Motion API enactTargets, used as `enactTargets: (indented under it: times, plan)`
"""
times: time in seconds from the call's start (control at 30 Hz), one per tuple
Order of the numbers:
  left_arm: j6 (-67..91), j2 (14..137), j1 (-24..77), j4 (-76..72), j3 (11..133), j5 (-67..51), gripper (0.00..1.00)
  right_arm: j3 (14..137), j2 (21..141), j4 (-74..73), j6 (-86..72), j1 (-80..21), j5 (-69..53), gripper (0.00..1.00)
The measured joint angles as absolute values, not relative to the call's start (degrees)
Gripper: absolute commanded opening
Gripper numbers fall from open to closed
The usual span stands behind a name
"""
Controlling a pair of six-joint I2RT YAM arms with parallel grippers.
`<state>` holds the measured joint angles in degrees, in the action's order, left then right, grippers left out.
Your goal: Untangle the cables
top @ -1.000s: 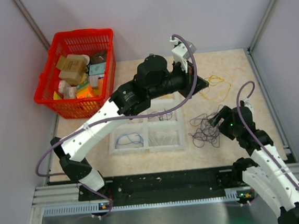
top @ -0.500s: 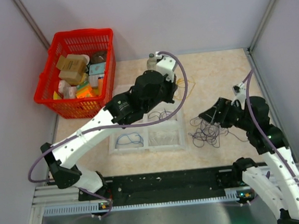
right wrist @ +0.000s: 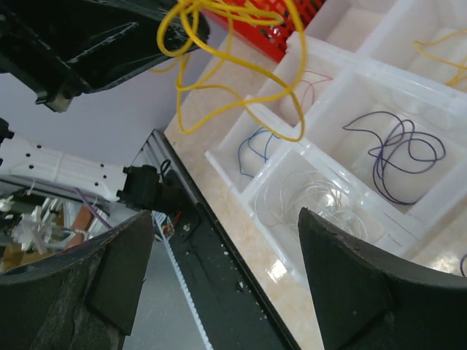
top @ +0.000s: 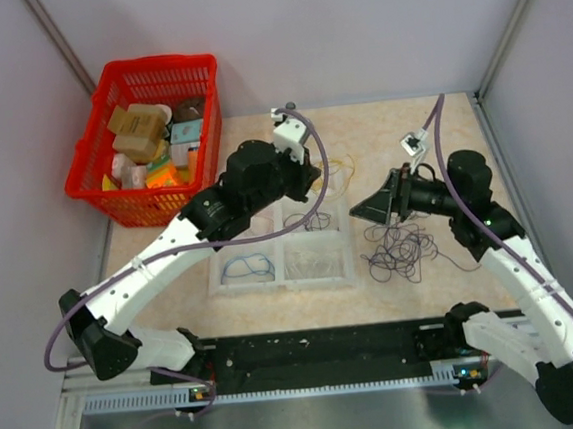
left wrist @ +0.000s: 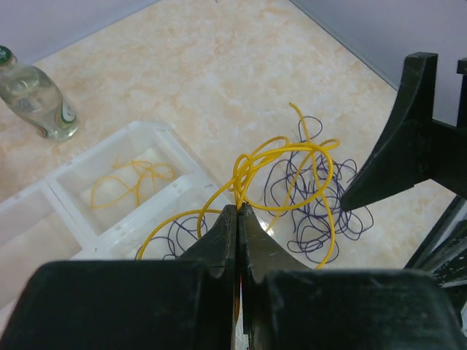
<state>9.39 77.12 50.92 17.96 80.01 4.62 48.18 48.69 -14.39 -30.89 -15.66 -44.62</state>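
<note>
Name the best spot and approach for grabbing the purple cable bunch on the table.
Probably take the purple bunch by a loose loop at its edge, coming straight down: it lies flat on the table, its middle densely crossed.

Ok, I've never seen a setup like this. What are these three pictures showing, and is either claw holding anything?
Two robot arms are bolted at the near edge of a table. The wide picture looks down from above and behind them. The other two come from a camera on each wrist, showing that arm's own fingers. The left gripper is shut on a looped yellow cable. The right gripper is open and holds nothing. On the table lie a tangle of dark purple cables and, left of it, a white divided tray with separate wires in its compartments. A red basket of packages sits far left, and a small bottle stands near the tray.
</note>
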Motion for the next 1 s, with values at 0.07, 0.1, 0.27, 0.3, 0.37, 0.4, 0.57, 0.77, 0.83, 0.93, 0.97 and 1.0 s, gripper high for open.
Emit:
enactTargets:
  times: [0.07, 0.1, 0.27, 0.3, 0.37, 0.4, 0.57, 0.77, 0.83, 0.93, 0.97, 1.0]
  plan:
    - [10.31, 77.56, 48.45, 18.28, 79.37, 0.71, 0.0, 48.9, 52.05, -12.32, -30.79, -17.21, -45.76, 0.77]
    - [10.57, 77.95, 47.86, 18.31, 79.44, -0.54, 0.0, 49.45, 53.82, -11.81, -30.72, -17.63, -45.69, 0.77]
    - [12.36, 80.62, 44.99, 21.65, 81.82, -5.37, 0.0, 53.25, 59.86, -17.34, -30.44, -17.85, -32.93, 0.74]
    - [12.56, 81.19, 44.73, 22.52, 82.46, -5.63, 0.0, 53.93, 60.62, -18.9, -30.55, -17.8, -30.59, 0.73]
    - [12.88, 83.05, 44.27, 25.5, 84.23, -6.07, 0.0, 55.42, 62.26, -22.92, -31.2, -17.72, -26.39, 0.73]
    - [12.99, 84.62, 44.12, 27.94, 85.69, -6.11, 0.0, 56.07, 62.89, -25.39, -32.01, -17.69, -24.73, 0.74]
    - [14.59, 90.59, 43.0, 37.71, 88.82, -1.98, 0.0, 59.81, 62.67, -35.2, -34.65, -16.53, -21.1, 0.75]
    - [14.52, 94.04, 37.15, 41.8, 90.56, -0.8, 0.0, 67.09, 64.73, -40.38, -34.54, -10.52, -21.23, 0.74]
    - [13.96, 97.47, 36.25, 40.73, 93.82, -1.69, 0.0, 69.12, 67.37, -41.6, -34.06, -9.19, -21.28, 0.74]
    - [13.8, 103.74, 36.18, 38.54, 99.33, -2.85, 0.0, 71.33, 71.31, -44.31, -33.12, -8.82, -21.3, 0.74]
    - [13.8, 105.71, 36.18, 38.04, 100.97, -3.18, 0.0, 71.7, 72.25, -45.23, -32.75, -8.82, -21.47, 0.73]
    - [13.78, 107.98, 36.14, 37.39, 102.94, -3.44, 0.0, 72.07, 72.95, -46.48, -32.34, -8.82, -21.71, 0.74]
